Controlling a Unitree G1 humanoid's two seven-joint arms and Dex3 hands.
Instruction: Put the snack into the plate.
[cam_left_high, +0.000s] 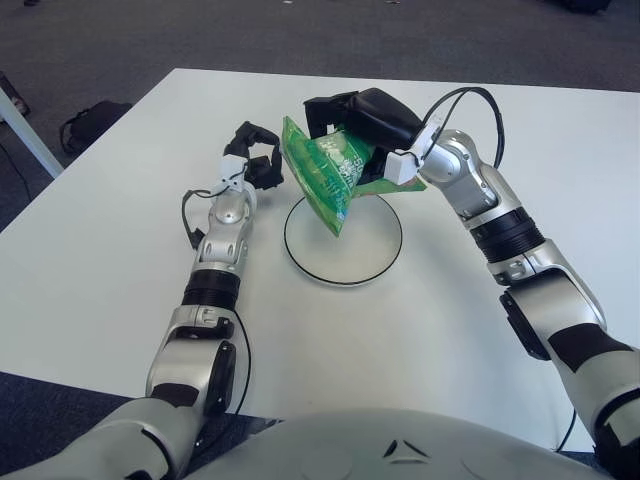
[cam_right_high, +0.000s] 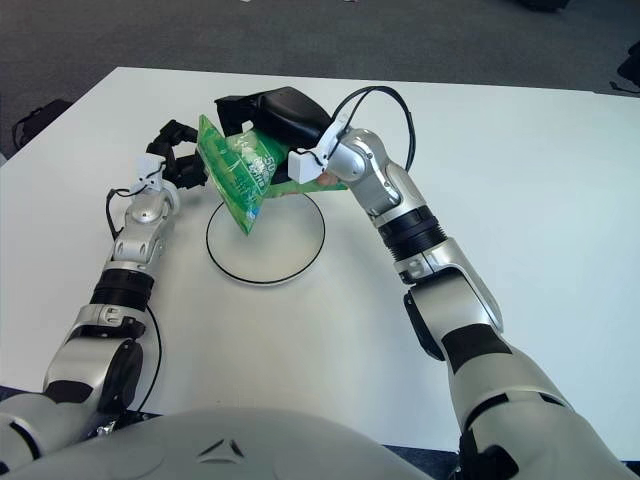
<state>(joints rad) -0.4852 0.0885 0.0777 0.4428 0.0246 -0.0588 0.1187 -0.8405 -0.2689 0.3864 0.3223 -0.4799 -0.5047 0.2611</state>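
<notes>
Snack (cam_left_high: 325, 175) in right hand (cam_left_high: 360, 120) fingers (above plate (cam_left_high: 375, 265)).

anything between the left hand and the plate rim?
Only bare white table between the left hand and the plate rim, clearest in the left eye view. The snack bag, gripped by the right hand, hangs beside that gap.

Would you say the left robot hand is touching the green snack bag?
Cannot tell: in both views the left robot hand meets the snack bag's edge, with no clear gap or contact.
</notes>
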